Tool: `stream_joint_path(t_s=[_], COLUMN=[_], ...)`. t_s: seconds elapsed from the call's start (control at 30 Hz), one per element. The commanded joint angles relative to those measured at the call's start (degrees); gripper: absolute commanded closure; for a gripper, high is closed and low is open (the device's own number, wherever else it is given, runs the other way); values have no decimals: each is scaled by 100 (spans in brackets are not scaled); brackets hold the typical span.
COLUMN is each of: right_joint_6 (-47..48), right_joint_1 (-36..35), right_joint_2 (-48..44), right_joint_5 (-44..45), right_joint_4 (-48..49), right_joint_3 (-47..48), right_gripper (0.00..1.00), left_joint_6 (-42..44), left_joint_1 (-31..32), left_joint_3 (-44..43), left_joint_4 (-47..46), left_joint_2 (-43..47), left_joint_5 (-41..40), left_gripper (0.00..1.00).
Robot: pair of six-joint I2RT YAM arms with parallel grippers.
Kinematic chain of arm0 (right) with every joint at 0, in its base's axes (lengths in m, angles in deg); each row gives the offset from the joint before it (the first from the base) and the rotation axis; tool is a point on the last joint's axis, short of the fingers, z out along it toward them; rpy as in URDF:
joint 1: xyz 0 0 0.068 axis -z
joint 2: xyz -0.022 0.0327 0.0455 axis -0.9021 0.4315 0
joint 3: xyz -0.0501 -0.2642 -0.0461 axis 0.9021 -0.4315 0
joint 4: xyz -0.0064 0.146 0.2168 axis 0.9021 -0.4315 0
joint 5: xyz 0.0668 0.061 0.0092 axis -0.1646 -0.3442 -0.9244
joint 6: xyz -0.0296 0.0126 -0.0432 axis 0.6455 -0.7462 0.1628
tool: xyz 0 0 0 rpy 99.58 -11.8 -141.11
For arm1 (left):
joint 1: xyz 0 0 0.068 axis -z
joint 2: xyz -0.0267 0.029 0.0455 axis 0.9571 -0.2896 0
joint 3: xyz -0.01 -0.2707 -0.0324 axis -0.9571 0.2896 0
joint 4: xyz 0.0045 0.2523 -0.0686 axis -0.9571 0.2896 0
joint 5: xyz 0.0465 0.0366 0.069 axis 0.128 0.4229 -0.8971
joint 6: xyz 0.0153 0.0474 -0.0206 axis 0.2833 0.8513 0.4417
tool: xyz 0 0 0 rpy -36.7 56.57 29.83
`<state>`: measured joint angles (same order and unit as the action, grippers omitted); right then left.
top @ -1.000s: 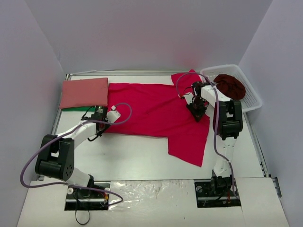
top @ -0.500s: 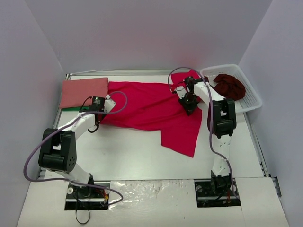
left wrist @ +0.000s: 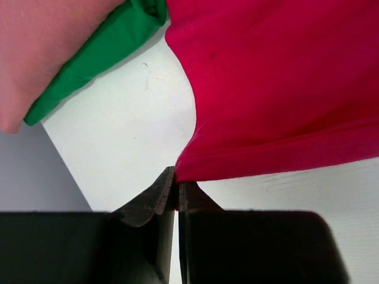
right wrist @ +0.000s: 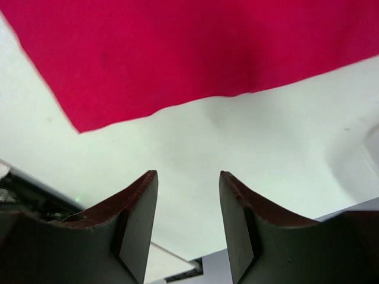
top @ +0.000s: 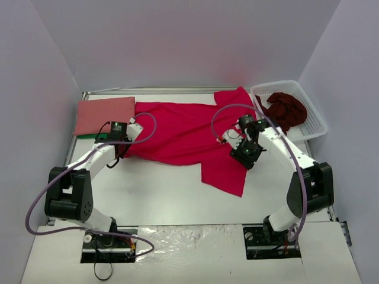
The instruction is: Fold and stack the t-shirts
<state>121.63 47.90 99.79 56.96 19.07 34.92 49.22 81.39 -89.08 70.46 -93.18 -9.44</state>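
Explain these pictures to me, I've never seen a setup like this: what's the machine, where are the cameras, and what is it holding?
This is a robot with two arms bolted at the near edge of a white table. The wide picture comes from a fixed camera above and behind the arms. The two close-ups come from a camera on each wrist, looking past that arm's own fingers.

A crimson t-shirt lies spread across the table. At the far left is a folded salmon t-shirt with something green under it. At the far right, a maroon t-shirt sits crumpled in a white basket.

The left arm's fingers are shut, pinching the crimson t-shirt's edge. The right arm's fingers are open and hold nothing.
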Motion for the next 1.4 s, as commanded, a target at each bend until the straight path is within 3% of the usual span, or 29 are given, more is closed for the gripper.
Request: stream_joint_path(t_s=[0.0,0.2,0.5,1.37], right_joint_6=[249,214,170,-226], right_joint_1=[-411,-1079,-1712,-2064], right_joint_2=[-333,-536,35,1503], right_joint_5=[355,329,284,-40], right_joint_4=[-405,-581,-572,34], right_joint_3=[-576,-1060,-1297,-1341], right_gripper=[58,57,54,51], left_joint_6=[-230,-231,-169,-160], left_joint_1=[-198,-208,-208,-216], left_joint_3=[63,19,-51,125], left_joint_4=[-46,139,235,200], left_joint_2=[289,298,149,316], left_joint_5=[495,539,434,689], left_gripper=[98,98,98,98])
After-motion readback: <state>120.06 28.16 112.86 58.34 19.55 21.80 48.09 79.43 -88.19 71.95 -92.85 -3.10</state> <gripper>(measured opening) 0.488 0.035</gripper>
